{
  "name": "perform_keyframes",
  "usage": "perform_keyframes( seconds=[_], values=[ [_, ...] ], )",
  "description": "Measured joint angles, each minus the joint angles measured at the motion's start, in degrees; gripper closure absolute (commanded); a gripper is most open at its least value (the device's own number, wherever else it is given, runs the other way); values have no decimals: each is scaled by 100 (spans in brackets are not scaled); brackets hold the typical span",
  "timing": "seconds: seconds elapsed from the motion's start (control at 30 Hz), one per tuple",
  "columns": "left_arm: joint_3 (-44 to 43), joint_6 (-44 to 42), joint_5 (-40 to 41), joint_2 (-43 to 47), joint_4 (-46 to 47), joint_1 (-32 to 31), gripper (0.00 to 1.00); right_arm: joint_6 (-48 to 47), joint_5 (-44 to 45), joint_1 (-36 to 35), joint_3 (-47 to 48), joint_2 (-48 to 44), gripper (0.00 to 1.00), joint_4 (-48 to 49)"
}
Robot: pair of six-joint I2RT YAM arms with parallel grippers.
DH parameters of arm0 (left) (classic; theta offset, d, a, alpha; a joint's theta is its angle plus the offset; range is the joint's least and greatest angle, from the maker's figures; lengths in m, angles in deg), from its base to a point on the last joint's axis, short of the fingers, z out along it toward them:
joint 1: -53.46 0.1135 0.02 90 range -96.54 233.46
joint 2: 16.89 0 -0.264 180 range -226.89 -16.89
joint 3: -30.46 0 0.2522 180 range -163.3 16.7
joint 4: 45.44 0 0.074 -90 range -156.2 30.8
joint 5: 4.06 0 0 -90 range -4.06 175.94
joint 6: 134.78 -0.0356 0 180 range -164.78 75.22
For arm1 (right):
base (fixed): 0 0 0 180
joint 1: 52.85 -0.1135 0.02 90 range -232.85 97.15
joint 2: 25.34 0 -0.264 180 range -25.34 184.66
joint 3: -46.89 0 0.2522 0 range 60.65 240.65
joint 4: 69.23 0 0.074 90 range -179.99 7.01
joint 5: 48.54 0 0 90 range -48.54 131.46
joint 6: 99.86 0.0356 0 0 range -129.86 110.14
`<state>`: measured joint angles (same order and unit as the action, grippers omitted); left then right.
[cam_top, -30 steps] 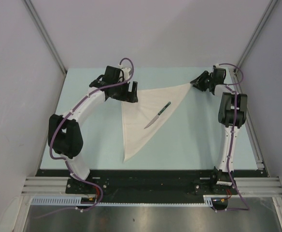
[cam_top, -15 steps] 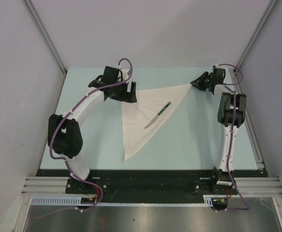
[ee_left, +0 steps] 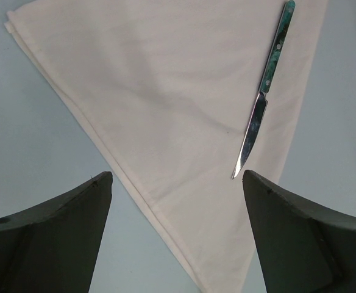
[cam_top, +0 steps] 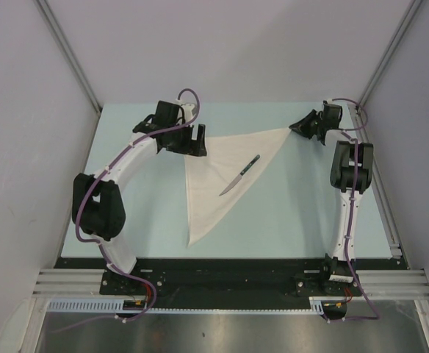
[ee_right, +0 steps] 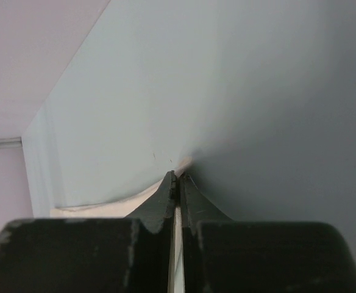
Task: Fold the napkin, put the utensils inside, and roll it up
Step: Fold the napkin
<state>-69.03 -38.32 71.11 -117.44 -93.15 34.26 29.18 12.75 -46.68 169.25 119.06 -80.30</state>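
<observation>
Top external: napkin [cam_top: 213, 184] lies flat on the light blue table [cam_top: 288, 213], folded into a triangle. One corner is far-left, one far-right, and the third points toward the arm bases. Knife [cam_top: 239, 175] lies on the cloth, right of the triangle's middle and near the long slanted edge. Handle is toward the far-right, tip toward the near-left.

Left gripper [cam_top: 197, 143] sits at the far-left corner of the napkin. Can't tell from this view if it touches.

Left wrist: left gripper [ee_left: 177, 177] has its jaws wide apart with nothing between them, and looks to be above the cloth, not on it. Napkin [ee_left: 153, 91] fills most of the view, with a doubled edge running diagonally down under the gap. Knife [ee_left: 263, 91] is upper right with a teal-green handle and a bright blade, tip pointing down toward the right finger. It's apart from both fingers.

Right gripper [cam_top: 297, 126] is at the far-right corner of the triangle.

Right wrist: right gripper [ee_right: 178, 176] has its jaws pressed together on a thin layer of white cloth. A strip of napkin [ee_right: 92, 209] trails off to the left at table level. Knife isn't visible in this view.
</observation>
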Motion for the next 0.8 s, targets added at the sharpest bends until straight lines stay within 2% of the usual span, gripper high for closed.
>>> perform_keyframes(
  seconds=[0.17,0.43,0.8],
  values=[
    [35,0,-48,-2,-2,37,9,262,-295,0,-269,33,100,673],
    [68,0,-72,-2,15,63,8,1202,-1045,-35,-1228,-76,100,2553],
    [142,4,-151,-2,61,92,8,1327,-1611,-584,-2590,-1637,100,3364]
  ],
)
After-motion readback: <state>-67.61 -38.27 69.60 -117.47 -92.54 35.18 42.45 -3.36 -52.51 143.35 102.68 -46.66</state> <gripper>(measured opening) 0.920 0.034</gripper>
